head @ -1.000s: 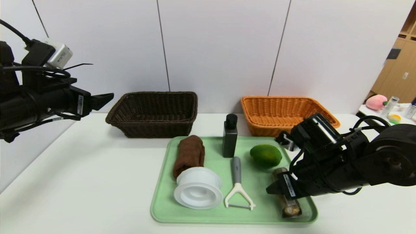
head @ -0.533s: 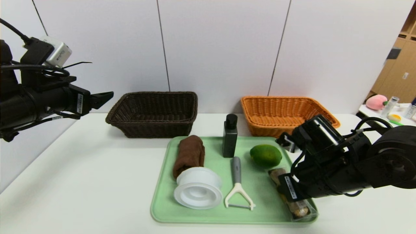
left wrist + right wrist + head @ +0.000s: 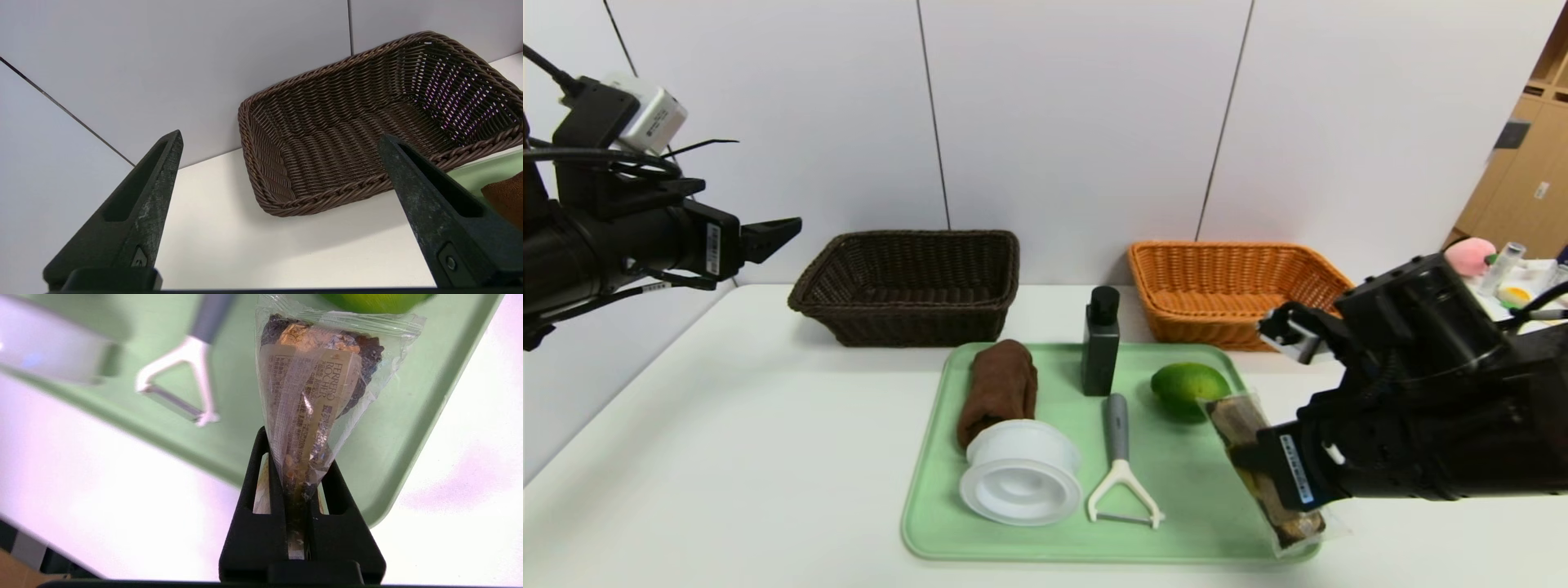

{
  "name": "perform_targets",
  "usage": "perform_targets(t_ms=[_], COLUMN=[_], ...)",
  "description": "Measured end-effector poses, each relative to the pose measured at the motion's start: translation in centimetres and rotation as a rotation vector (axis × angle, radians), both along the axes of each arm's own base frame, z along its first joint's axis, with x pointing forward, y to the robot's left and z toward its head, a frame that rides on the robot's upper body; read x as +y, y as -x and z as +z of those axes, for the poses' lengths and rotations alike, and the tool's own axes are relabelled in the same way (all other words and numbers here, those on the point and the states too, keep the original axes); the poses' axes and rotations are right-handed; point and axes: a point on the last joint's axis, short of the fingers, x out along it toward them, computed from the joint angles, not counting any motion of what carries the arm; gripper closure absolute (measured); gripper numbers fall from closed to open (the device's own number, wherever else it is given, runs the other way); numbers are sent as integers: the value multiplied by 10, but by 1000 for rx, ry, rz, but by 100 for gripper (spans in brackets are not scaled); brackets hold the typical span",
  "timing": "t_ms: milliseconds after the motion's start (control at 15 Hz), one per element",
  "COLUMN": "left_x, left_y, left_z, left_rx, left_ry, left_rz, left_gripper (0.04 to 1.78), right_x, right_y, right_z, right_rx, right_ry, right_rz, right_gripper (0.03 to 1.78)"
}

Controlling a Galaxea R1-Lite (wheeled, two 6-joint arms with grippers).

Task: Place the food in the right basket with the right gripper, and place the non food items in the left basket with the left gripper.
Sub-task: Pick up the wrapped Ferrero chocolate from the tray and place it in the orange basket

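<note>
My right gripper is shut on a clear chocolate packet and holds it above the right front corner of the green tray. In the right wrist view the packet sticks out from my pinched gripper. A green lime, a black bottle, a brown towel, a white plastic bowl and a peeler lie on the tray. The dark brown basket is at the back left, the orange basket at the back right. My left gripper is open, raised at the left.
The left wrist view shows the brown basket beyond my open left gripper, and the tray's corner with the towel. A side table with small items stands at the far right.
My right gripper has closed on the chocolate packet and lifted it off the tray, moving right and up. My left arm has drifted slightly left.
</note>
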Motion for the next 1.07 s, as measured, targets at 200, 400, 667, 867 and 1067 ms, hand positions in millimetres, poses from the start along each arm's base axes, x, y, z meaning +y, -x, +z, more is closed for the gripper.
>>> perform_targets(t_ms=[200,400,667,867,1067], left_x=[0,0,2,3,3], left_y=[1,4,10,14,16], left_z=[4,6,7,6,6], left_rx=[-14,-22,-27,-23,-25], left_ry=[0,4,14,19,21], left_rz=[1,4,11,15,16], left_gripper=[13,13,13,13,13], right_x=[-9,-29,-61,-79,-92], right_y=[21,5,-50,-99,-143], right_z=[32,64,79,60,43], right_rx=[-219,-542,-835,-814,-787], right_ry=[-104,-155,-18,91,142], right_rz=[57,-3,-132,-208,-267], right_gripper=[164,164,164,164,164])
